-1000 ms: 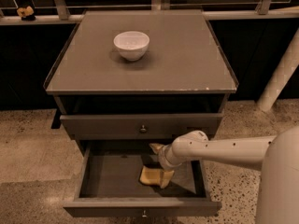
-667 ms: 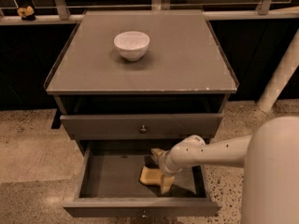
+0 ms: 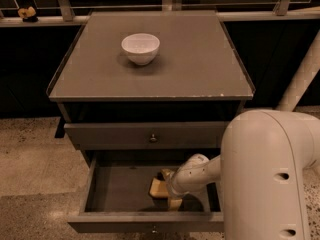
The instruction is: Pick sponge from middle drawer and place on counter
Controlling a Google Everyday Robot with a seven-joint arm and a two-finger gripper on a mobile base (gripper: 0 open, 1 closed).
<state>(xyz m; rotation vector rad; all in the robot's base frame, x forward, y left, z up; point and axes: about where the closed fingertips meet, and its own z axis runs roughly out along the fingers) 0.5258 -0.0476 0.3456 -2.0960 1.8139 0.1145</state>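
Observation:
The middle drawer (image 3: 117, 191) is pulled open below the counter (image 3: 200, 69). The pale-yellow sponge (image 3: 158, 188) lies on the drawer's dark floor, right of centre. My gripper (image 3: 172, 193) reaches down into the drawer from the right and sits right at the sponge, hiding its right part. I cannot see whether it touches or holds the sponge. My white arm (image 3: 270, 174) fills the lower right of the view.
A white bowl (image 3: 140, 47) stands on the counter's back left. The shut upper drawer front with its small knob (image 3: 153, 138) overhangs the open drawer. A white pole (image 3: 300, 79) slants at the right. Speckled floor surrounds the cabinet.
My arm's big white link has swung further into the lower right of the view. The gripper has moved down to the sponge in the drawer, and the sponge has not visibly moved.

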